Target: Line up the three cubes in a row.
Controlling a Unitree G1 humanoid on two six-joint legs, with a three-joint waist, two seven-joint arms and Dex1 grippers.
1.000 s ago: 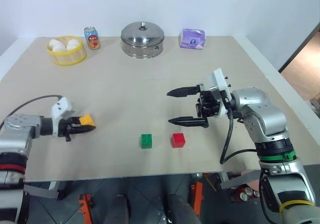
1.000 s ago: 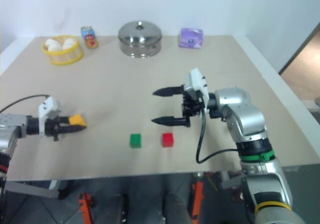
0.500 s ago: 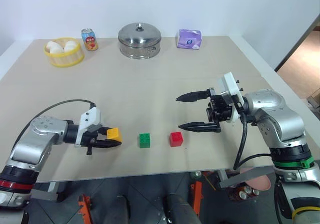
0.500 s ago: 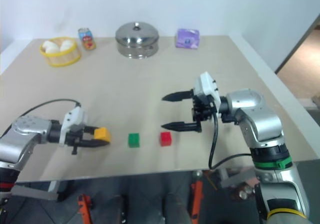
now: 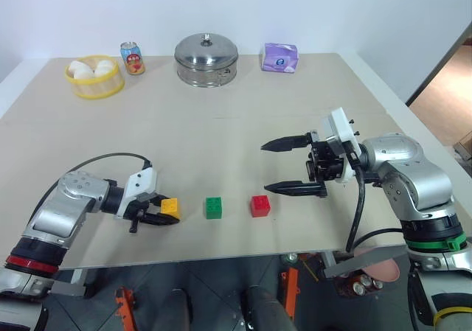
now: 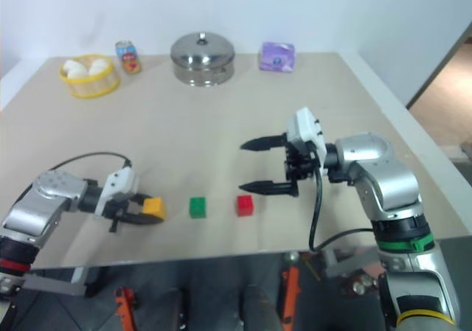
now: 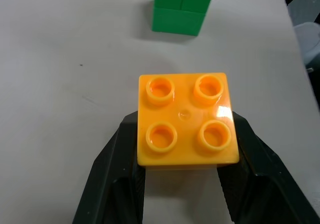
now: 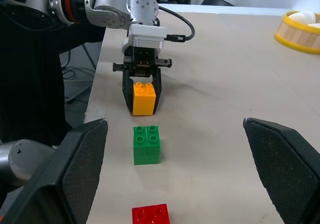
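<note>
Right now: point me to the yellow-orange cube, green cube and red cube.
yellow-orange cube (image 7: 185, 119), left wrist view, studded top face.
green cube (image 5: 214, 206), left eye view, studded top.
red cube (image 5: 259, 205), left eye view, studded top.

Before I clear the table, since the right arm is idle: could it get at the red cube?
Probably yes. The right end effector hangs open just beside the red cube, with bare table between them. The green cube sits on the far side.
</note>
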